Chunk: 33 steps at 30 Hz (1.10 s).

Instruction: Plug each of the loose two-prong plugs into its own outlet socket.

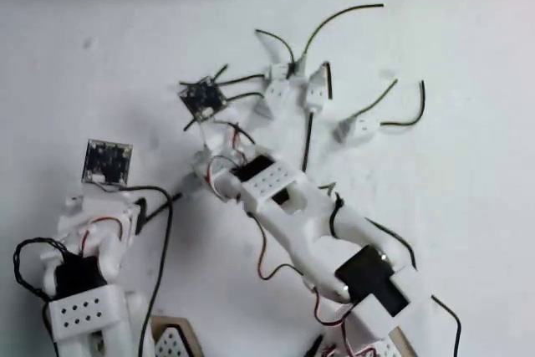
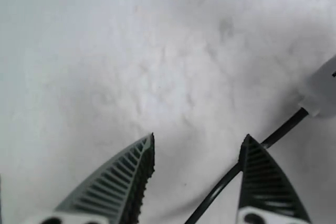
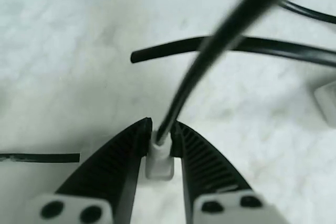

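**Right gripper clamped on a plug, left gripper spread over bare table**

Over the white tabletop [image 1: 468, 223], one wrist camera board [image 1: 107, 161] sits near the left edge and a second wrist camera board [image 1: 202, 99] sits nearer the far edge. A cluster of loose plugs [image 1: 316, 88] with short wires lies toward the far edge, right beside the second board. Near the tabletop's middle, the right gripper [image 3: 160, 129] is pinched tight on a white plug [image 3: 159, 163], whose black cord [image 3: 220, 45] rises between the fingertips. The left gripper [image 2: 199, 140] is spread wide over bare table, with another cord [image 2: 283, 129] just beside one finger.
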Each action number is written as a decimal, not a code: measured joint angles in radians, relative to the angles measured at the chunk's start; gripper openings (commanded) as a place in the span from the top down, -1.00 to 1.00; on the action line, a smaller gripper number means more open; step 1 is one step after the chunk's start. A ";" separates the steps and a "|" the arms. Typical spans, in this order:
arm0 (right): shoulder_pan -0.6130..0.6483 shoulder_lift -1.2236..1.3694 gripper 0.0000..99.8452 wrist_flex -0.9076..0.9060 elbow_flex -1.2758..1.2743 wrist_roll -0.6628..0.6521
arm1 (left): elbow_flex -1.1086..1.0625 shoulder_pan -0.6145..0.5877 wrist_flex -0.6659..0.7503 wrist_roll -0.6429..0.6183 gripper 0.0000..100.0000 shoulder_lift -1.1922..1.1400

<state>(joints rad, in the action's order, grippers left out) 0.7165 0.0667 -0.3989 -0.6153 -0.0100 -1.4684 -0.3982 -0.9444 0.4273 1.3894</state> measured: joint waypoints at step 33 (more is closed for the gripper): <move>0.002 -0.150 0.97 0.321 -0.304 0.000 | 0.000 0.000 0.000 0.000 0.48 0.000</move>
<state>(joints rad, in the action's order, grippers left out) 0.7181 -0.0836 -0.0783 -0.9191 -0.0100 -1.4684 -0.3982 -0.9444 0.4273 1.3894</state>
